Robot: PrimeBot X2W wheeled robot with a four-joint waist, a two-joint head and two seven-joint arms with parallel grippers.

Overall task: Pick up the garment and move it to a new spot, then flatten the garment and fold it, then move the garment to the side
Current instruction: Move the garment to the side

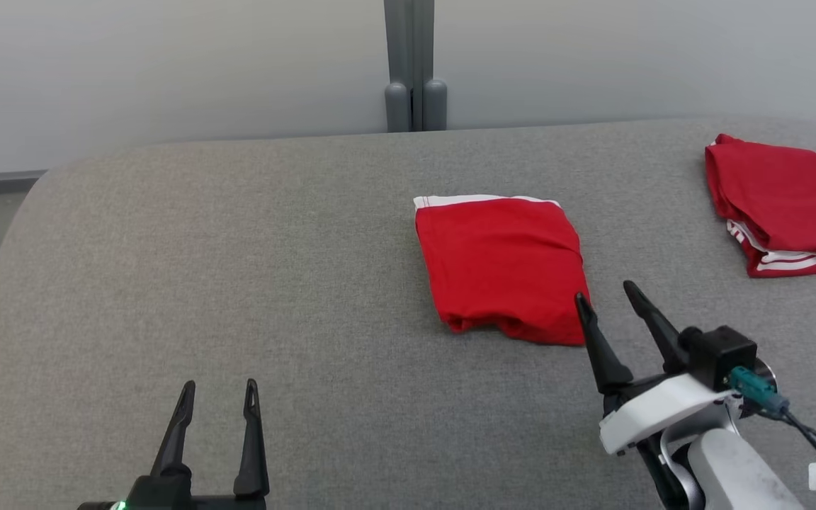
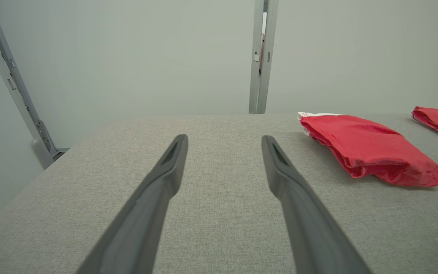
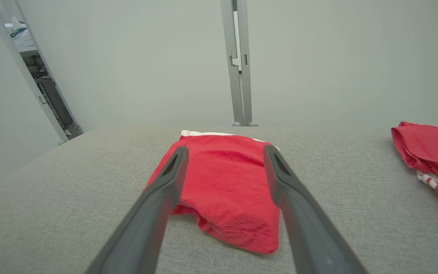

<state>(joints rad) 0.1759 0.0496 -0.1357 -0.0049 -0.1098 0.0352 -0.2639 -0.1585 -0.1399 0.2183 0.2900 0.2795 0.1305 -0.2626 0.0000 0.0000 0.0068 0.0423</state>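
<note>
2 red garments (image 1: 500,269) (image 1: 783,205), 2 spread grippers (image 1: 217,386) (image 1: 605,292)

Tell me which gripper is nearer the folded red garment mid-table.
Right. The right gripper hovers at the near right corner of the folded red garment, jaws open. The left gripper is well off to its left and closer to the robot, jaws open.

Two red garments (image 1: 500,265) (image 1: 783,202), two end effectors (image 1: 220,382) (image 1: 603,290)

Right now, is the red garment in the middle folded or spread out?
Folded: the red garment is a compact block with layered edges.
</note>
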